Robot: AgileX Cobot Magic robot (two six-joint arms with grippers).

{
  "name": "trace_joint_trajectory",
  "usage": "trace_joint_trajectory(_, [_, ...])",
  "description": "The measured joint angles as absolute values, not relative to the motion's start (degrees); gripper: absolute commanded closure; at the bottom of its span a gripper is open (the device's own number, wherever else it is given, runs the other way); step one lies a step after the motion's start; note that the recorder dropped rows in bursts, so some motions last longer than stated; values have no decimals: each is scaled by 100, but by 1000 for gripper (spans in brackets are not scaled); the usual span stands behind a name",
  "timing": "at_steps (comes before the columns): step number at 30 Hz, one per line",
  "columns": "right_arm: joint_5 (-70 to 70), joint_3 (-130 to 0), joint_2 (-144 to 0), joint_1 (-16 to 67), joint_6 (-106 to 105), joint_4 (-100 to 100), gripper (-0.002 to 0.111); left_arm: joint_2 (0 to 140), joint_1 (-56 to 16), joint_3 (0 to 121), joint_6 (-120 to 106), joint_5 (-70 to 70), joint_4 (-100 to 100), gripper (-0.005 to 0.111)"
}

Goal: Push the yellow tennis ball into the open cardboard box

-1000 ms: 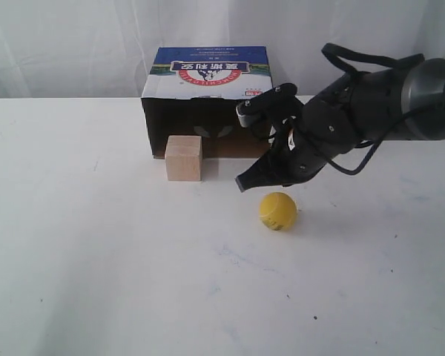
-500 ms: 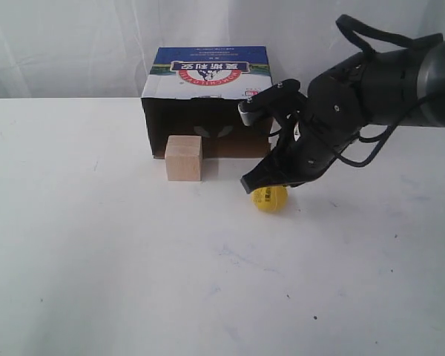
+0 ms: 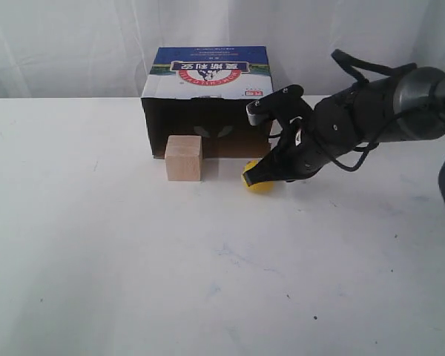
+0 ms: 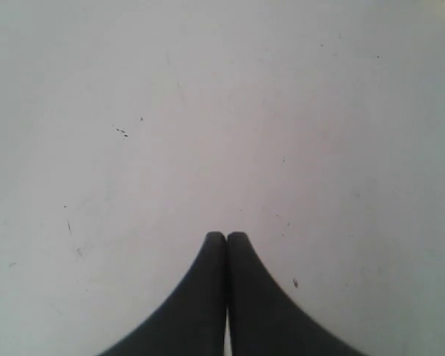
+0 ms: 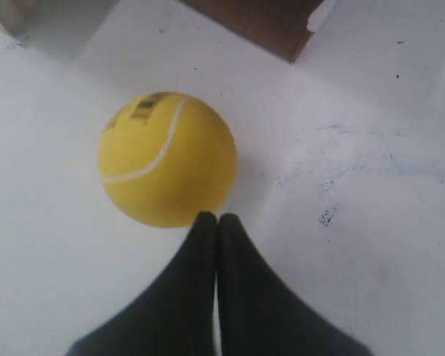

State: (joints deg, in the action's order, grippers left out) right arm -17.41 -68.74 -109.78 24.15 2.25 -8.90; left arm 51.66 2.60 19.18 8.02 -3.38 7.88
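- The ball [image 3: 258,185] lies on the white surface [image 3: 133,259], just in front of the box's open side and near that side's right end as the exterior view shows it.
- It is outside the box [image 3: 208,81]. In the right wrist view a strip of bare surface separates the ball [image 5: 167,159] from the brown corner of the box [image 5: 282,30].
- The right fingers [image 3: 251,176] are pressed together, tip to tip, with nothing between them.
- In the right wrist view the tips of those fingers [image 5: 206,222] meet the ball's edge on the side away from the box.
- A white seam curves over the ball, and a dark printed patch sits on its far side.
- The right arm [image 3: 356,122] reaches in from the right of the exterior view, angled down to the ball, and it covers the ball's upper right part.
- The box rests on the surface with its dark opening facing the camera; its blue printed top carries a red and white logo.
- A pale wooden cube [image 3: 184,158] stands at the left part of the opening, apart from the ball.
- The left fingers [image 4: 216,241] are clenched shut on nothing, over a bare stretch of the surface marked with a few small dark specks.
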Motion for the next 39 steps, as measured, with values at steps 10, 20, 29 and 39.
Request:
trace_joint_trajectory(10, [-1221,-6964,-11359,2415,193,-350,108,5166,260,1918,789,523,788,107])
trace_joint_trajectory(20, [-728,-7499,-12029,2550,0,-184,108,5166,260,1918,789,580,788,107])
trace_joint_trajectory(29, [-251,-8861,-12866,2459,-340,-184,108,5166,260,1918,789,583,788,107])
trace_joint_trajectory(39, [-835,-9072,-12800,2406,-386,-184,108,5166,260,1918,772,594,799,107])
